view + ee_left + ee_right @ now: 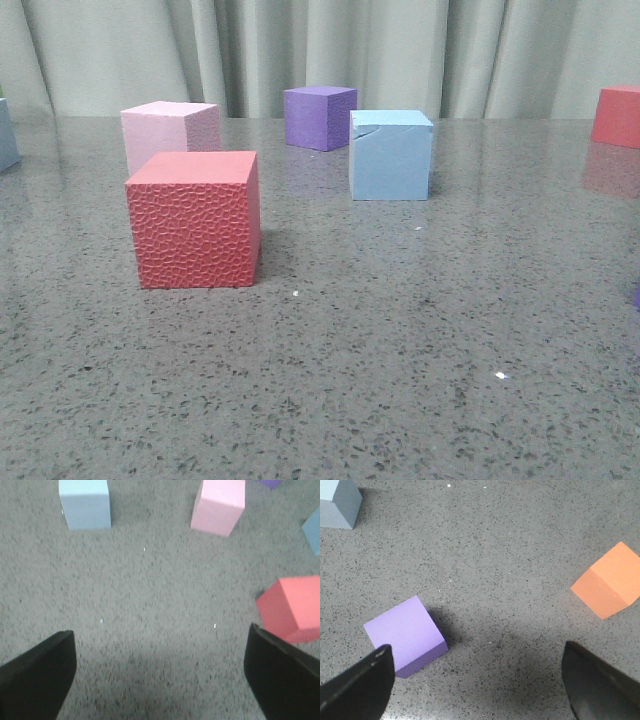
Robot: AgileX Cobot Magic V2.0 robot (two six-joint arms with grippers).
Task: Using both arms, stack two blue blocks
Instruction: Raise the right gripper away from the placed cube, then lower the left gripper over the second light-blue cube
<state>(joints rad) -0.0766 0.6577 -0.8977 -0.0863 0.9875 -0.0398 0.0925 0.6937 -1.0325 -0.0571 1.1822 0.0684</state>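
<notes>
blue blocks apart on the worktop, both hands wide and holding nothing

on the grey speckled stone worktop (400,330), seen from the front, one light sky-blue matte cube with a thin crack line (391,154) stands right of centre, near the back, whole and clear. just behind it to the left stands a darker purple cube (319,117), slightly apart from it. a red pebble-textured cube (195,218) sits nearer the camera on the left and covers the lower part of a pale pink cube (170,130) behind it. at the far left edge only a sliver of a second light blue cube (7,135) shows, cut off by the frame; at the far right edge another red cube (617,116) is cut off too. neither arm shows in the front view.

in the left wrist view the left hand (160,672) is released, its two black fingers (37,677) spread wide over bare worktop. beyond it stand a light blue cube, the pink cube and the red cube, all well apart from the fingers; a bit of another blue block and a purple corner are cut off at the edge.

in the right wrist view the right hand (477,680) is likewise released. a lighter purple cube (405,634) lies by one finger; whether they touch cannot be told. an orange cube (609,585) lies apart, and a partly cut-off blue-grey cube (339,502) farther off.
</notes>
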